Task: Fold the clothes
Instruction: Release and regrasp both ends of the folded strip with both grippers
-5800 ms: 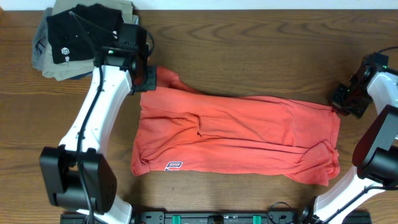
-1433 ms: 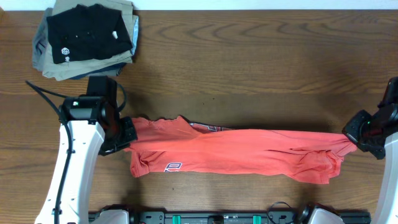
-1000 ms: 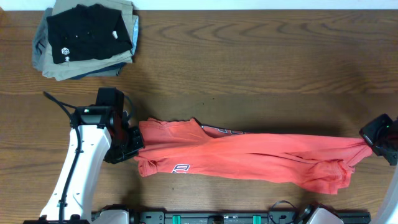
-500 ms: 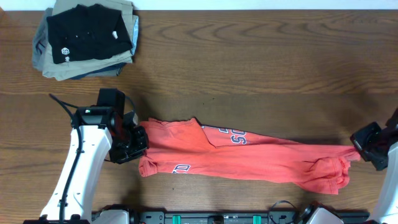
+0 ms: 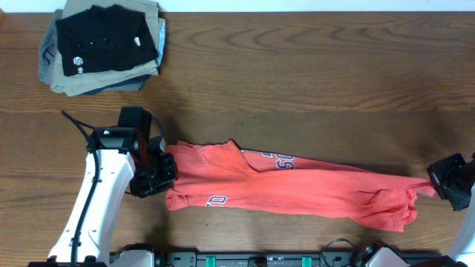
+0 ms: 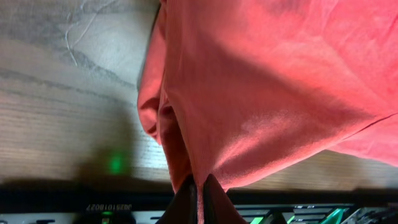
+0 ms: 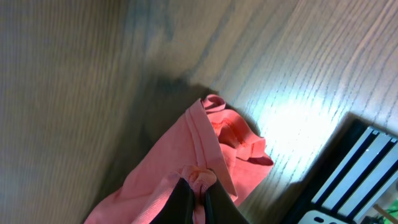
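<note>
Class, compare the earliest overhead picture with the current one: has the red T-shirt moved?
Yes. The red T-shirt has been pulled down the view, away from the folded pile, and now lies as a narrower band.

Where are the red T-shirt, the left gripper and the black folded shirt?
red T-shirt (image 5: 312, 191), overhead view, middle of the body.
left gripper (image 5: 165, 172), overhead view, between fingertips on the cloth.
black folded shirt (image 5: 104, 41), overhead view, top face.

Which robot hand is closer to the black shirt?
Left. The left fingers are below the black shirt; the right fingers are far off, at the red shirt's other end.
</note>
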Action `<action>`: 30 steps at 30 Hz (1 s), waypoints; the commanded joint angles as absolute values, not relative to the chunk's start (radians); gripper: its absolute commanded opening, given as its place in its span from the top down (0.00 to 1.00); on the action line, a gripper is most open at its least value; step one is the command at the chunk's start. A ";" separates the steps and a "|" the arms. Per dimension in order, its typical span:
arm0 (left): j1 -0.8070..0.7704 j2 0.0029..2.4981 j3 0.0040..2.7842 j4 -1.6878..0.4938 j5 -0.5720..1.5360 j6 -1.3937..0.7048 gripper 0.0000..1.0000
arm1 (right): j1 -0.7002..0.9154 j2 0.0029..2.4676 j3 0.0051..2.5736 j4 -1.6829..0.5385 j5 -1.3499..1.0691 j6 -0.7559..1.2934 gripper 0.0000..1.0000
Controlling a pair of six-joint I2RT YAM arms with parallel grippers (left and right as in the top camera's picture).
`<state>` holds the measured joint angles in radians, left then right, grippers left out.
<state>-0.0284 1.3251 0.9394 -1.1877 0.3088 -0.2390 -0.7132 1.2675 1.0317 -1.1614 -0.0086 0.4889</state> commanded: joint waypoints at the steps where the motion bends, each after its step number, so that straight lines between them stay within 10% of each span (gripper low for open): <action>1: -0.029 1.326 0.937 -1.202 0.294 -0.240 0.94 | -0.727 1.264 1.026 -1.177 -0.013 0.474 0.95; 7: -0.029 1.326 0.937 -1.204 0.294 -0.241 0.94 | -0.727 1.264 1.025 -1.241 -0.016 0.474 0.89; 9: -0.029 1.326 0.937 -1.203 0.294 -0.240 0.83 | -0.727 1.264 1.025 -1.245 -0.016 0.474 0.63; 11: -0.029 1.326 0.937 -1.203 0.294 -0.240 0.52 | -0.727 1.264 1.026 -1.246 -0.016 0.474 0.39; 13: -0.029 1.326 0.937 -1.204 0.294 -0.236 0.48 | -0.727 1.264 1.025 -1.244 -0.016 0.474 0.08; 23: -0.029 1.326 0.942 -1.130 0.309 -0.230 0.24 | -0.725 1.264 1.026 -1.179 -0.308 0.253 0.02; 30: -0.093 1.326 0.941 -1.066 0.434 -0.192 0.43 | -0.684 1.264 1.023 -1.182 -0.416 0.171 0.23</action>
<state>-0.0540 1.3247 0.9394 -1.0748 0.3759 -0.2226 -0.7105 1.2675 1.0309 -1.1805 -0.3363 0.2352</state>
